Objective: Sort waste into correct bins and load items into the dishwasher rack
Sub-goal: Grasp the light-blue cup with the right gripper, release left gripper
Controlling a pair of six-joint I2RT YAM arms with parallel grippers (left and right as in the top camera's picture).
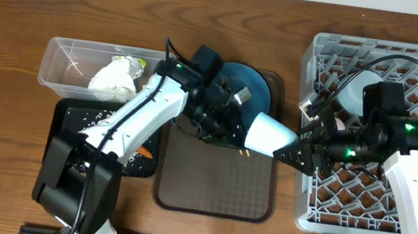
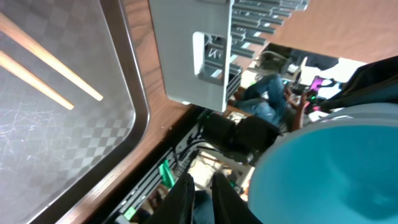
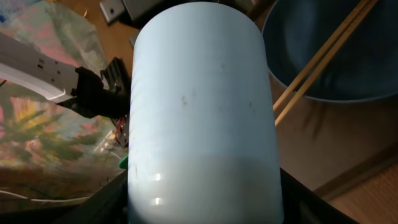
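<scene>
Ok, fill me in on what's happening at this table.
Two robot arms are clearing up after a meal. The right claw is clamped on a light blue cup, holding it on its side over the edge of the brown tray, beside the dishwasher rack. The left claw sits nearly closed by a dark blue plate at that tray's far end; whether it grips anything is unclear. Chopsticks lie across the plate's rim. A crumpled napkin is already in the clear tub.
</scene>
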